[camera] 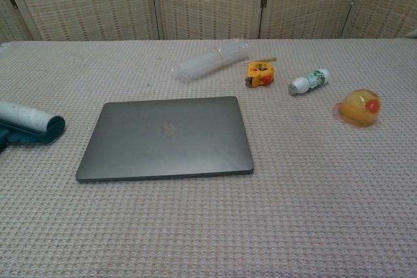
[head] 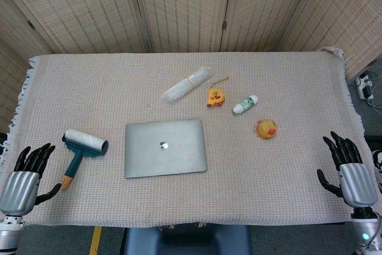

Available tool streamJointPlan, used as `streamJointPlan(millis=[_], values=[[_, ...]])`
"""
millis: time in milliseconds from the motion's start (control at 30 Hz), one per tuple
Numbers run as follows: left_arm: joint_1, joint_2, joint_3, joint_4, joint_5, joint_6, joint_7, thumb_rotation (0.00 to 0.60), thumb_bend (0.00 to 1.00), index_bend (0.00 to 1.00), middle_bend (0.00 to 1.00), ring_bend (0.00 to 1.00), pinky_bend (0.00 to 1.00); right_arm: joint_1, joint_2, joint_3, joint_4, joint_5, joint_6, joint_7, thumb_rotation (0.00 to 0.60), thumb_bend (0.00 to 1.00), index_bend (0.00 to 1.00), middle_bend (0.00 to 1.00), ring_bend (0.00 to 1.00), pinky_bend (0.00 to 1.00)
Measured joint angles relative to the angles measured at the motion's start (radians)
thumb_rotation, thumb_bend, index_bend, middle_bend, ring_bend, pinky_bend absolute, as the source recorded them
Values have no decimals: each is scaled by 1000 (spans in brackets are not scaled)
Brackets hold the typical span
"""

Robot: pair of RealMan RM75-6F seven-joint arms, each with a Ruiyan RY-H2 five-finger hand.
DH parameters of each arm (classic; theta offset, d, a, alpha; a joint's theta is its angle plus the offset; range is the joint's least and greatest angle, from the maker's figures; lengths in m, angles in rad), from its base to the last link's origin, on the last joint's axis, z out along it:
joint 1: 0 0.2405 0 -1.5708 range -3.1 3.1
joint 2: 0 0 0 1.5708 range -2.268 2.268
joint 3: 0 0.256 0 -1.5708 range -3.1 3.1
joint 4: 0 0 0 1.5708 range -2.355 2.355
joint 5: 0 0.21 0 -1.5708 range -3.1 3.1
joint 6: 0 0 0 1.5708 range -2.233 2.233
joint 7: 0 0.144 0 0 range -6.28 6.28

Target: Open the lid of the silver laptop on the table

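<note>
- Lying flat, shut, mid-tabletop: silver laptop (head: pixel 165 147), long axis left-right, between both hands.
- Left hand (head: pixel 25 174) slightly nearer; right hand (head: pixel 349 170) farther. Both w/ fingers spread, holding nothing.

Lighting was soft and even from overhead in both views; shadows stayed faint, just a thin dark line under the laptop (camera: pixel 166 139) along its near edge; no harsh glare, only a dull sheen on its lid; head view was sharp with slight bowing at the table (head: pixel 179 201) edges; chest view looked a bit softer.
</note>
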Motion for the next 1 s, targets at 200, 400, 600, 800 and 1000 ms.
streamJointPlan(millis=[200,400,600,800,1000], values=[[-7,0,1,-9,-7,-18,12,600,257,69,101,150,52,8,1,10,3,-17,-18,8,600,440,0,0,0,0],[-6,2,2,-11,-4,-15,8,600,256,69,101,150,50,20,6,10,-1,-53,-30,1,600,440,0,0,1,0],[-8,6,7,-10,17,-11,5,600,256,69,101,150,51,68,9,12,-13,-105,-77,-6,600,432,0,0,6,0],[-10,10,12,-9,35,-6,-4,600,256,69,101,150,50,145,-1,19,-36,-158,-163,-31,600,432,0,0,19,0],[-13,12,16,-10,57,1,-17,600,256,70,101,150,49,239,-25,28,-72,-188,-284,-64,600,432,0,0,21,0]])
